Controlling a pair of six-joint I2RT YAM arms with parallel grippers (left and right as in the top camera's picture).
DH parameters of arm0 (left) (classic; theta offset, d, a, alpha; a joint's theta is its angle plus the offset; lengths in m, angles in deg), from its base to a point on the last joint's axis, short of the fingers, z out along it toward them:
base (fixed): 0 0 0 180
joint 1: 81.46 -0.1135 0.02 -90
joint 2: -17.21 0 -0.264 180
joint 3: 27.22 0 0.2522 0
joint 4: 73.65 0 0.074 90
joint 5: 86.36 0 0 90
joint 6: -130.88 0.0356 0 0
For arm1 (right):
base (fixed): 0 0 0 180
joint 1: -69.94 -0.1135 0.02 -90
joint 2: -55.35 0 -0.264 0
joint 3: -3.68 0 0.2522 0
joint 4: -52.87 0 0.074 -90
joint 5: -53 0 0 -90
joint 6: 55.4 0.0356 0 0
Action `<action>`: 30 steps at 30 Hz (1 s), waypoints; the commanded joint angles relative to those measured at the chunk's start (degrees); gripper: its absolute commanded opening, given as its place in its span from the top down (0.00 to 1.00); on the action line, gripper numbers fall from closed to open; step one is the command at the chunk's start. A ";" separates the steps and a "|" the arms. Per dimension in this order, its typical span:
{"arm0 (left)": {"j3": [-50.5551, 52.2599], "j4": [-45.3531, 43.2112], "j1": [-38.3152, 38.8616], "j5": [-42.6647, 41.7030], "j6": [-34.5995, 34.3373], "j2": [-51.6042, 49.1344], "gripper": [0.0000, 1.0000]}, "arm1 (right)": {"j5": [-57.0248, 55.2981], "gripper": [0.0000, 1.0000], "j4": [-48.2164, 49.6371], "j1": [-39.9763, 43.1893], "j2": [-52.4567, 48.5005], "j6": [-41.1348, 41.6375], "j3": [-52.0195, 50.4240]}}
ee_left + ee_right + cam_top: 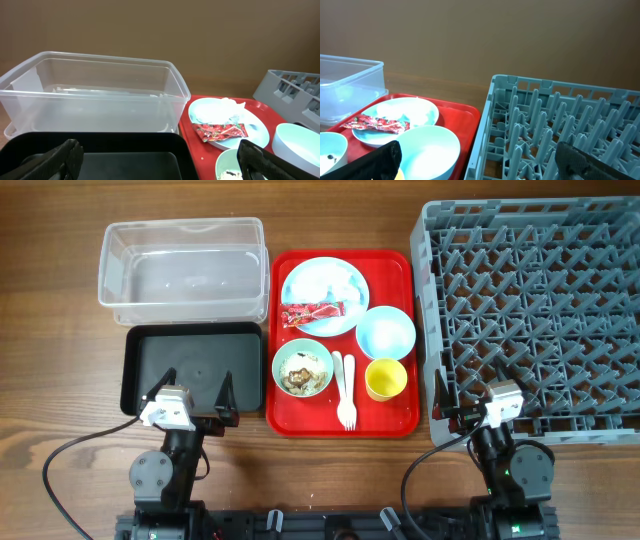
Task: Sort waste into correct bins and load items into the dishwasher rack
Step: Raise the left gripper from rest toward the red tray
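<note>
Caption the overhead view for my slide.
Loaded red tray between clear tub, black tray and grey rack; left gripper and right gripper open.

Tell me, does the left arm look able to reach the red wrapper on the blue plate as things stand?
Probably yes. The left gripper is open and empty over the black tray; the wrapper lies exposed on top of the plate, with nothing tall between them.

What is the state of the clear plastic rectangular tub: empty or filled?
Empty. The clear plastic rectangular tub shows only its bare bottom from overhead, and nothing inside through its walls.
</note>
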 commanded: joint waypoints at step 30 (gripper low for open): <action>-0.52 1.16 -0.17 -1.07 -1.07 -0.09 0.00 | -2.32 0.00 -0.61 -0.33 0.52 9.60 1.16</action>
